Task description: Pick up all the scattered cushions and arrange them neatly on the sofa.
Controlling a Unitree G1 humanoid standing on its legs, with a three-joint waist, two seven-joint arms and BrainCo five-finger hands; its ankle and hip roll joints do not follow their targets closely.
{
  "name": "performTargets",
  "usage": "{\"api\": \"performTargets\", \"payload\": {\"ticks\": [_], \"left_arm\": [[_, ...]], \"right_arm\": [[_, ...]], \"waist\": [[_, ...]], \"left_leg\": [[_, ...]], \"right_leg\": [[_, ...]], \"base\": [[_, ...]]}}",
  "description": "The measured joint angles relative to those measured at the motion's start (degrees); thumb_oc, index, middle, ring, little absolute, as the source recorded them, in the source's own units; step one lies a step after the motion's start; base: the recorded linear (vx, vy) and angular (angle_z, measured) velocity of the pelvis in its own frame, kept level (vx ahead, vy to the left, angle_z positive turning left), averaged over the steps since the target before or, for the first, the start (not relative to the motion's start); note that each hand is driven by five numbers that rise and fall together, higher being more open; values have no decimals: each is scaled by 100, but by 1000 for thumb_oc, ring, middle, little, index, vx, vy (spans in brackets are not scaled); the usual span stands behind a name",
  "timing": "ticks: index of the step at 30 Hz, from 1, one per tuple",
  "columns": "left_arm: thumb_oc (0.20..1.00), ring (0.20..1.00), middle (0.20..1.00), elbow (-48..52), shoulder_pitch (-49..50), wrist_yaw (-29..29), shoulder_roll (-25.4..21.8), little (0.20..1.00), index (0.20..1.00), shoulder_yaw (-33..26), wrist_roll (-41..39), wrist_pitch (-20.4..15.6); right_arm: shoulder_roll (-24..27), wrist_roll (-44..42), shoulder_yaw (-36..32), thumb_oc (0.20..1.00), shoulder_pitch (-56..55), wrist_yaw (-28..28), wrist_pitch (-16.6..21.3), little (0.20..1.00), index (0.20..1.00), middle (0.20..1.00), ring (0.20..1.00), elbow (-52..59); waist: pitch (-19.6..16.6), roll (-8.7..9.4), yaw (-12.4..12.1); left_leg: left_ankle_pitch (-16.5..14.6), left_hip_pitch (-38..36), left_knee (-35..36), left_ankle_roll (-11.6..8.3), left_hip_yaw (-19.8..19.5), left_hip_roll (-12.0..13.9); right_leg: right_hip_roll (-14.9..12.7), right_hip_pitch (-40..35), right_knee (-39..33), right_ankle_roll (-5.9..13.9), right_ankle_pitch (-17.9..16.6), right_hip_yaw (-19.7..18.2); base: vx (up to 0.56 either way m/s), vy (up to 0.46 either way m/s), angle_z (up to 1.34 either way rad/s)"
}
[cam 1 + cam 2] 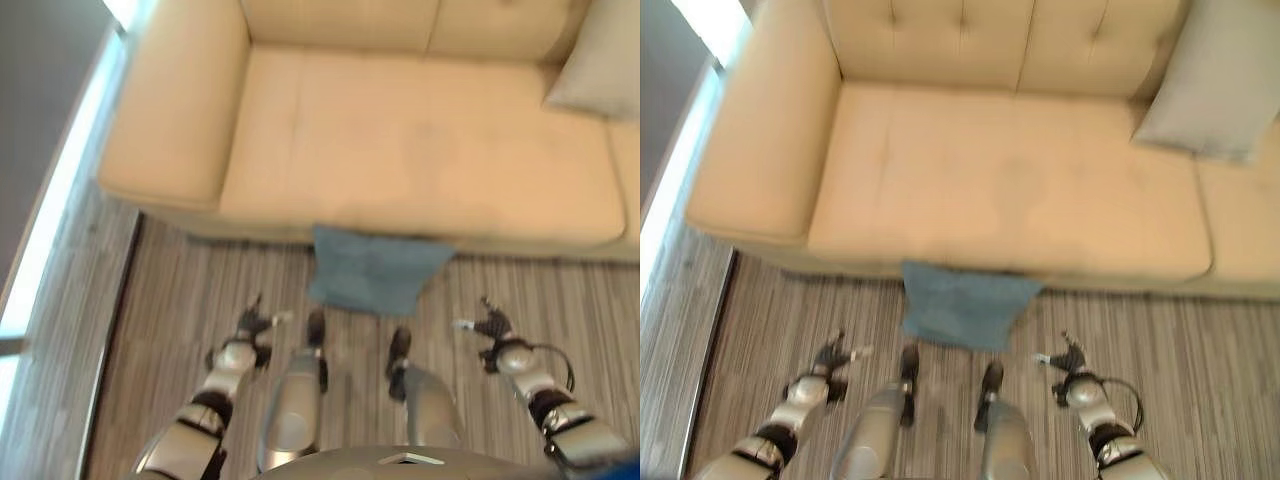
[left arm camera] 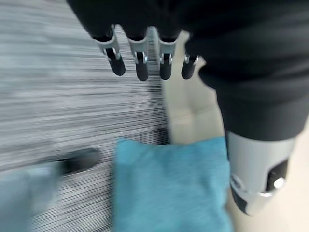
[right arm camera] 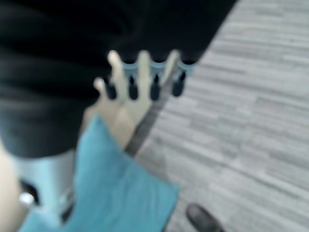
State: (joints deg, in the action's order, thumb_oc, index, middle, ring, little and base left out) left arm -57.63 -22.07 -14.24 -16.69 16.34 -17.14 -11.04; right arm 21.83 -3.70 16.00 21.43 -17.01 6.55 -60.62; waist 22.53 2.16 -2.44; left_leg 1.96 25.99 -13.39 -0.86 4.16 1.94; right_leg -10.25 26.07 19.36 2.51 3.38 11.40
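A blue cushion lies on the striped carpet, leaning against the front of the beige sofa; it also shows as the blue cushion in the left wrist view and the blue cushion in the right wrist view. A grey cushion rests on the sofa seat against the backrest at the right. My left hand hovers low over the carpet, left of the blue cushion, fingers relaxed and empty. My right hand hovers to the cushion's right, also open and empty.
The sofa's left armrest stands near a bright window strip along the left wall. Striped carpet spreads in front of the sofa.
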Motion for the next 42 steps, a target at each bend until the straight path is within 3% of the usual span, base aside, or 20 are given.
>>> {"api": "performTargets", "payload": {"ticks": [6,11,14,18,21,26,30,31,36,42], "left_arm": [[1000,1000,1000,52,-1099,-496,-181,1000,1000,348,-476,-243],[1000,1000,1000,-35,-2689,-914,-249,1000,1000,678,-699,-374],[1000,1000,1000,-50,-3103,-1102,-272,1000,1000,785,-688,-395],[1000,1000,1000,-63,-3347,-1400,-454,1000,1000,837,-561,-462],[1000,1000,1000,-117,-3429,-1943,-534,1000,1000,686,-402,-450],[1000,1000,1000,-46,-3374,-2440,-619,1000,1000,563,-401,-446],[1000,1000,1000,-59,-3372,-2480,-811,1000,1000,487,-422,-445],[1000,1000,1000,-62,-3382,-2425,-894,1000,1000,487,-453,-458],[1000,1000,1000,-103,-3683,-2054,-978,1000,1000,515,-795,-501],[1000,1000,1000,-85,-4380,-1806,-956,1000,1000,774,-1124,-604]], "right_arm": [[23,-7,122,1000,852,-790,17,1000,1000,1000,1000,338],[134,-16,255,1000,2292,-1673,22,1000,1000,1000,1000,295],[202,-14,260,1000,2550,-2023,132,1000,1000,1000,1000,313],[424,-60,242,1000,2704,-2279,276,1000,1000,1000,1000,337],[595,-184,231,1000,2757,-2562,412,1000,1000,1000,1000,459],[599,-233,212,1000,2565,-2789,465,1000,1000,1000,1000,618],[598,-247,117,1000,2565,-2837,515,1000,1000,1000,1000,637],[599,-254,117,1000,2614,-2836,527,1000,1000,1000,1000,695],[627,-279,129,1000,2855,-2832,566,1000,1000,1000,1000,713],[651,-280,170,1000,3566,-2825,574,1000,1000,1000,1000,738]], "waist": [[319,-87,253],[626,-293,504],[686,-303,531],[684,-300,523],[690,-284,526],[699,-206,520],[669,-118,537],[610,-21,545],[537,125,629],[533,142,615]], "left_leg": [[-108,1023,-513,19,228,36],[-81,2316,-940,187,516,24],[-114,2610,-1081,212,508,28],[-263,3041,-1467,234,490,80],[-502,3578,-2071,231,421,130],[-586,4073,-2482,208,236,139],[-526,4223,-2351,187,207,83],[-486,4306,-2253,179,211,61],[-378,4660,-2199,190,180,4],[-409,5119,-2255,228,190,-9]], "right_leg": [[-66,1174,504,-34,40,-367],[-91,2571,793,35,-226,-764],[-108,2885,943,-4,-190,-773],[-88,3310,1292,-72,-83,-817],[-89,3806,1828,-106,152,-830],[-138,4218,2252,-198,341,-754],[-176,4381,2166,-158,298,-736],[-175,4494,2095,-148,251,-745],[-193,4831,2048,-128,193,-747],[-202,5278,2052,-82,168,-764]], "base": [[-93,65,-18],[-53,73,-20],[0,3,-2],[23,-7,-3],[32,-52,3],[-6,-20,11],[-23,-6,4],[-21,-10,-5],[8,4,3],[25,7,0]]}}
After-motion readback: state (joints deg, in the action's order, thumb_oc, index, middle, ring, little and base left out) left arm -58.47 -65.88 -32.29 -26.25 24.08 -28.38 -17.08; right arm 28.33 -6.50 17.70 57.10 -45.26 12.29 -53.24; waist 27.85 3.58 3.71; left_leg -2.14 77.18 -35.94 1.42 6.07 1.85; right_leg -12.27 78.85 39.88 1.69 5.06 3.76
